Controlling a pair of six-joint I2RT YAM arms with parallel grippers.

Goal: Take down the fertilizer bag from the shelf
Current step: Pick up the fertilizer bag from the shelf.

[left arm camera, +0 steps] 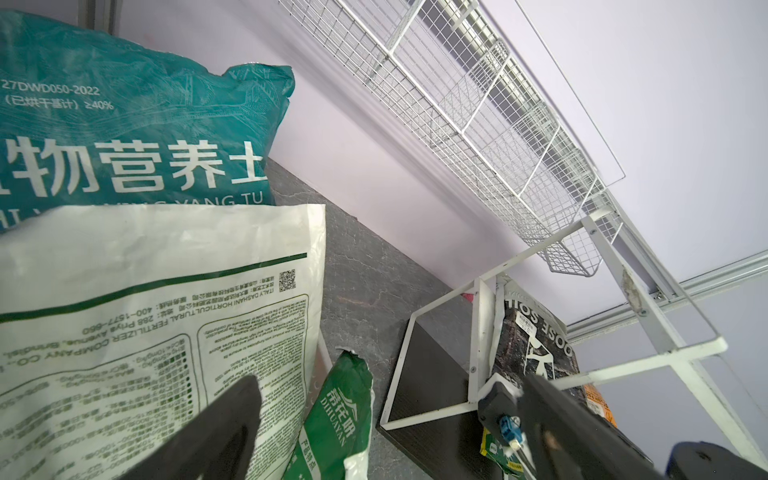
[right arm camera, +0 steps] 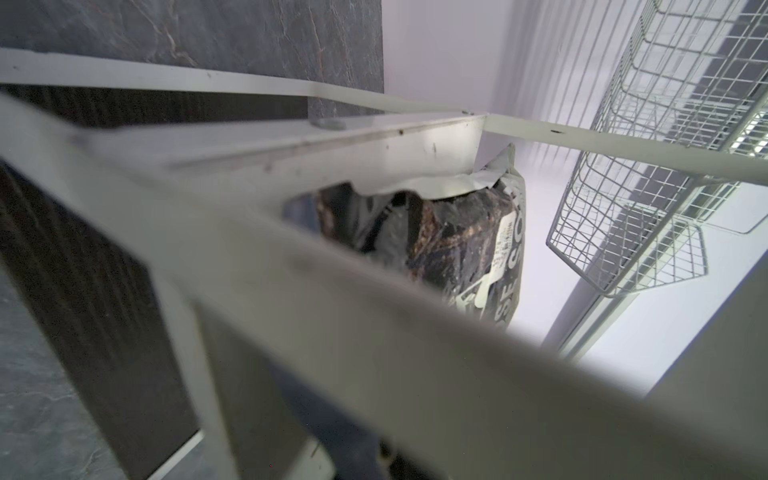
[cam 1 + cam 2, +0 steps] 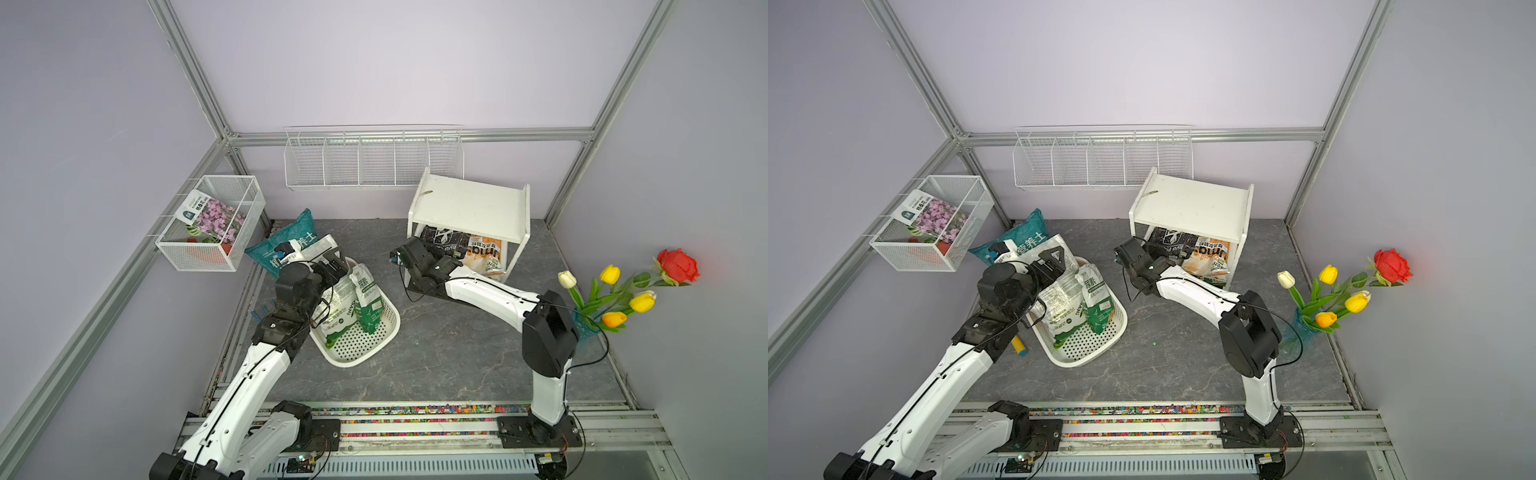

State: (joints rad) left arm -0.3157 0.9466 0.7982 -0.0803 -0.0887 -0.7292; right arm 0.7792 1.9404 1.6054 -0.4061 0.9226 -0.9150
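The white shelf point(image 3: 469, 203) point(image 3: 1192, 203) stands at the back right. On its lower board lean a black soil bag point(image 3: 440, 239) point(image 2: 457, 232) and the orange-and-white fertilizer bag point(image 3: 486, 253) point(image 3: 1210, 257). My right gripper point(image 3: 456, 255) point(image 3: 1177, 261) reaches into that lower level at the black soil bag. It is shut, and a blurred shelf rail point(image 2: 374, 332) hides its fingertips in the right wrist view. I cannot tell whether it pinches a bag. My left gripper point(image 3: 334, 259) point(image 1: 386, 419) hangs open over the basket, holding nothing.
A white perforated basket point(image 3: 365, 345) at centre left holds white and green bags, with a teal soil bag point(image 3: 286, 241) behind it. A wire wall rack point(image 3: 374, 162) hangs on the back wall and a wire-mesh box point(image 3: 212, 224) on the left wall. A vase of flowers point(image 3: 615, 299) stands at the right.
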